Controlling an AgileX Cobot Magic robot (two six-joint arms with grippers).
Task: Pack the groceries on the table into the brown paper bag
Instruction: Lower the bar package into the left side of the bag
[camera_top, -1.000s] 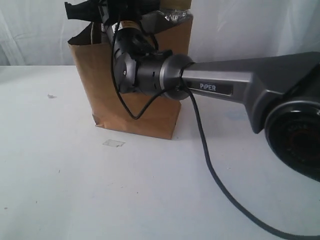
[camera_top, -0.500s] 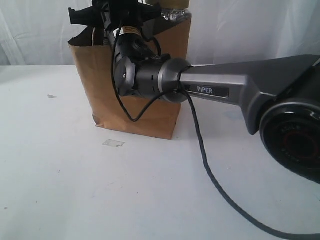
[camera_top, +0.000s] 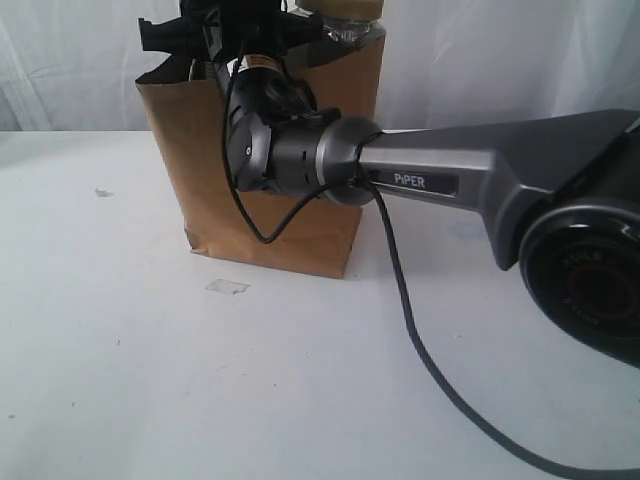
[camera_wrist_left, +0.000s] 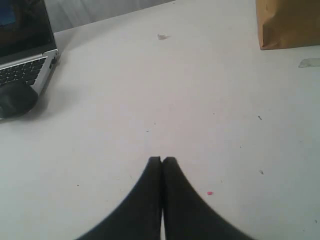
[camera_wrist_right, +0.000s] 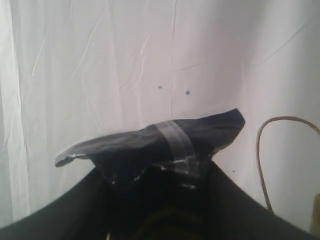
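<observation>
Kraft-brown, our paper bag (camera_top: 265, 235) stands upright on the table (camera_top: 200, 380). Above its mouth, the navy packet (camera_wrist_right: 155, 142) sits between our right gripper (camera_wrist_right: 155, 172) fingers; whether they clamp it, we cannot tell. Our left gripper (camera_wrist_left: 162, 160) is pressed closed over the table.

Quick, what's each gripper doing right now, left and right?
Left gripper: closed, holding nothing.
Right gripper: part open around the navy packet, whose taped end sticks out past its fingers.

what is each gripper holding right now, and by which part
Right gripper is part open around one end of the long navy packet; left gripper is shut, empty.
</observation>
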